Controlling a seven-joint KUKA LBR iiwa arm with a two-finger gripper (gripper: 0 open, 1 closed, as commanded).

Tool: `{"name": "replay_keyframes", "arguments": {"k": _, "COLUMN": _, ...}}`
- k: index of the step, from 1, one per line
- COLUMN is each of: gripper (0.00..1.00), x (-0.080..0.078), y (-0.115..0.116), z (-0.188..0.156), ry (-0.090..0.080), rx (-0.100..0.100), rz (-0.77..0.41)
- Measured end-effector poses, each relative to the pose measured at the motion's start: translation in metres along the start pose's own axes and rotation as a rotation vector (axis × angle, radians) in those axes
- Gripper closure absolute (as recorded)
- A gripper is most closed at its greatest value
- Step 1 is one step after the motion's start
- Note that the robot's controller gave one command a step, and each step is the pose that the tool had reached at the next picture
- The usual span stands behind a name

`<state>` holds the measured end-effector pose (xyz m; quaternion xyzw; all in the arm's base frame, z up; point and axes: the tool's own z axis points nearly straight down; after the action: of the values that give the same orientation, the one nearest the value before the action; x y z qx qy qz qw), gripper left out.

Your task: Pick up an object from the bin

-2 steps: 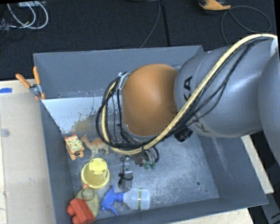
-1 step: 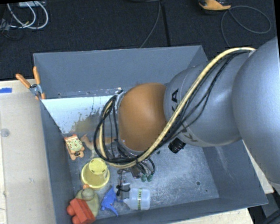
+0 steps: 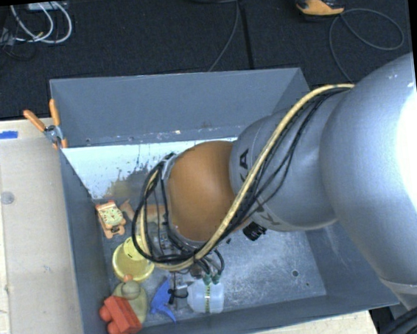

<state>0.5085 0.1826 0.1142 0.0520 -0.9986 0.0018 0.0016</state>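
bin walls: grey metal bin sat mid-frame, its tall back wall leaning toward the top of the frame, its left wall running down the left side, and its near rim crossing the bottom.
open floor: bare floor lay at the lower right of the bin, right of the clear piece; the arm overhung its upper part.
crowded corner: loose things sat packed into the lower left corner, close to the left wall and the near rim.
arm: arm came in from the right of the frame, its orange cover and looped cables over the bin's middle.
gripper: gripper hung low beneath the orange cover; how far open it was, and whether it had hold of anything, could not be told.
nearest things: blue plastic piece lay just left of the gripper and clear plastic piece just right of it, both near the near rim.
other things: yellow cup, pale bottle and red blocky toy stood further left; small patterned box lay above them.
surface: floor of the bin was scuffed and speckled white.
room: dark floor with loose cords ran along the top of the frame.
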Motion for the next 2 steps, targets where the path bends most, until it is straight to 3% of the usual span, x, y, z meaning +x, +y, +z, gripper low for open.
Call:
{"name": "replay_keyframes", "arguments": {"k": 1, "gripper": 0.0, "x": 0.033, "y": -0.003, "z": 0.008, "ry": 0.0, "rx": -0.007, "rz": -0.062}}
{"name": "replay_keyframes", "arguments": {"k": 2, "gripper": 1.0, "x": 0.026, "y": 0.012, "z": 0.042, "ry": -0.008, "rx": -0.002, "rz": -0.245}}
